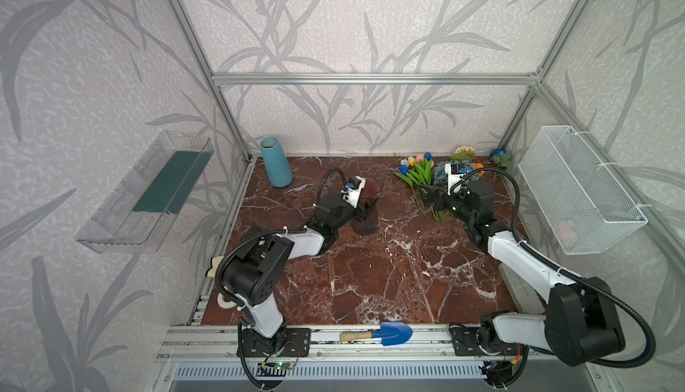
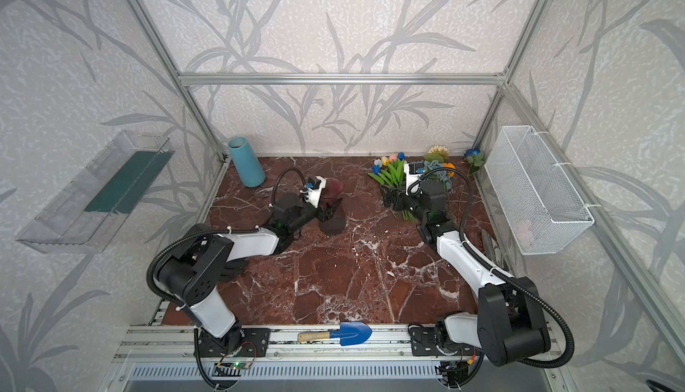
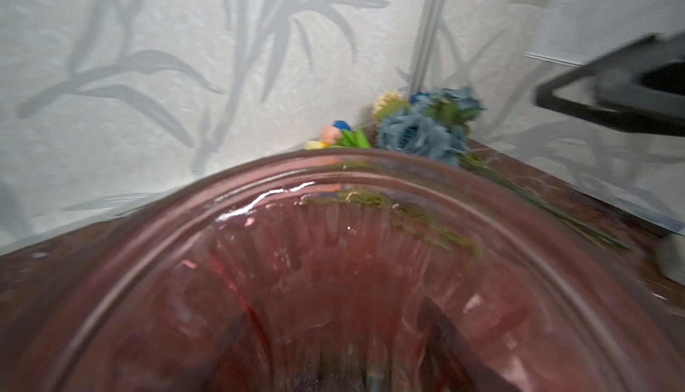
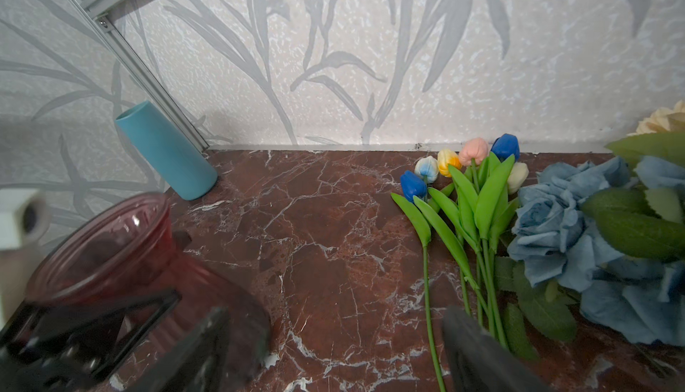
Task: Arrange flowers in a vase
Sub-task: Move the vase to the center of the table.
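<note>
Right of red vase [image 1: 365,225], flowers [image 1: 420,171] lie on table [image 1: 370,279] in both top views; left fingers [image 1: 371,204] clamp the vase. Left wrist: vase fills view, flowers beyond it. Right wrist: right fingers [image 4: 478,349] spread wide, tulip stems [image 4: 485,271] beside one.

Trowel [image 1: 377,334], wire basket [image 1: 582,190] and clear bin [image 1: 111,219] around a marble worktop [image 1: 370,279]
The blue-bladed, wooden-handled trowel lies on the aluminium rail [image 1: 326,345] along the worktop's front edge; the white basket and the plastic bin hang on opposite side walls.
</note>
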Robot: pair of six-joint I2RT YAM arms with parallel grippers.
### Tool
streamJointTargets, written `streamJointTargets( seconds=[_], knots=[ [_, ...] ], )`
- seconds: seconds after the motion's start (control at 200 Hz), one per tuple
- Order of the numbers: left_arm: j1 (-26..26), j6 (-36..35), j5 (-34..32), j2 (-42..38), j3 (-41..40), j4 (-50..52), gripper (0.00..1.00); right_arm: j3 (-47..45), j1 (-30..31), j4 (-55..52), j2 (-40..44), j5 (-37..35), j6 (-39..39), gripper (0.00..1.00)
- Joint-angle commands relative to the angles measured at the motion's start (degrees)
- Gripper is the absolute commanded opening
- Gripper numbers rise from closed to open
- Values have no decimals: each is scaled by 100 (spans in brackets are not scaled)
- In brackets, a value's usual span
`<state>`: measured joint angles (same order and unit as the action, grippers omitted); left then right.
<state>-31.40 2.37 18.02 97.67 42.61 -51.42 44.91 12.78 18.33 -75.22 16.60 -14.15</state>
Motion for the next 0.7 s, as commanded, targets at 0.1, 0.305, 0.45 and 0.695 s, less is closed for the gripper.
streamJointTargets(
  seconds=[0.1,0.305,0.45,0.695],
  knots=[
    [-86,-62,45,88,-468,-1594,16,337,14,-661,-167,63,371,85],
    [-86,-216,208,235,-438,-1684,23,716,13,-1491,-453,-120,624,75],
    [-86,-357,239,151,-515,-1684,63,1058,57,-2037,-680,-236,740,68],
    [-83,-483,-3,149,-741,-1948,92,1352,172,-2269,-928,-232,744,68]
  ],
)
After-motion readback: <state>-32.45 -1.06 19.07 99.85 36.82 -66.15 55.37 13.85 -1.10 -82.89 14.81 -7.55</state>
